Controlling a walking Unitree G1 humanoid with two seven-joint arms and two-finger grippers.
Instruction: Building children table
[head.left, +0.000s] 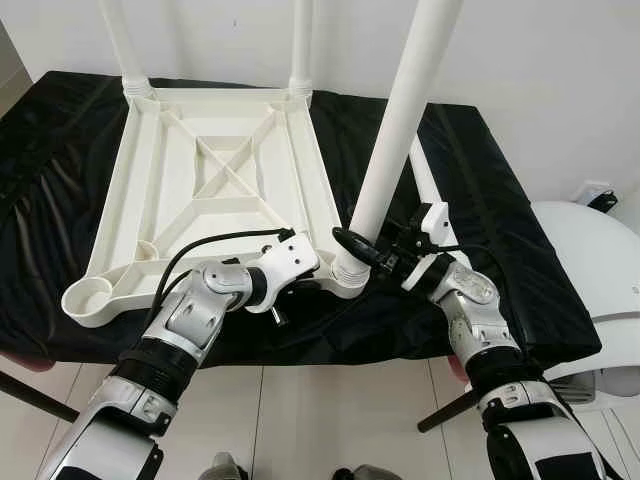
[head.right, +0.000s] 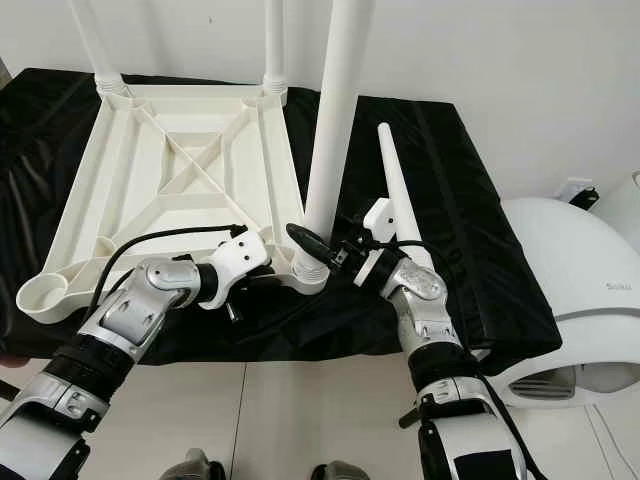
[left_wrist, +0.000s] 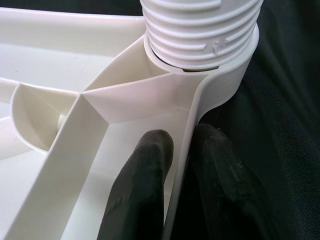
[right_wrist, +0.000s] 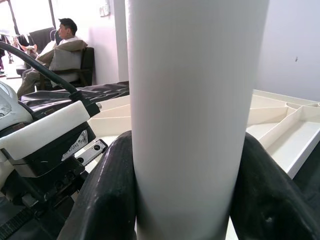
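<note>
an upturned white plastic table top (head.left: 215, 175) lies with its ribbed underside up on a black cloth (head.left: 480, 200) that covers a low surface. two white legs (head.left: 300, 45) already stand in the two far corner sockets. at the near right corner a third white table leg (head.left: 405, 125) stands in its socket, leaning slightly to the right; its threaded foot (left_wrist: 200, 30) sits in the round collar of the corner, seen close in the left wrist view.

the left gripper (head.left: 290, 290) is at the near edge of the table top, just left of that corner, its two black fingers (left_wrist: 140, 190) pinching the thin outer rim wall, one inside and one outside. the right gripper (head.left: 360, 248) is clamped around the lower part of the third leg just above the socket, a black finger (right_wrist: 107, 195) pressed on each side of the tube.

a fourth loose leg (head.right: 400, 205) lies on the cloth just right of the right gripper. a white rounded appliance (head.right: 575, 290) stands beside the table on the right. in the right wrist view a person (right_wrist: 50, 52) sits on a dark chair far behind.
</note>
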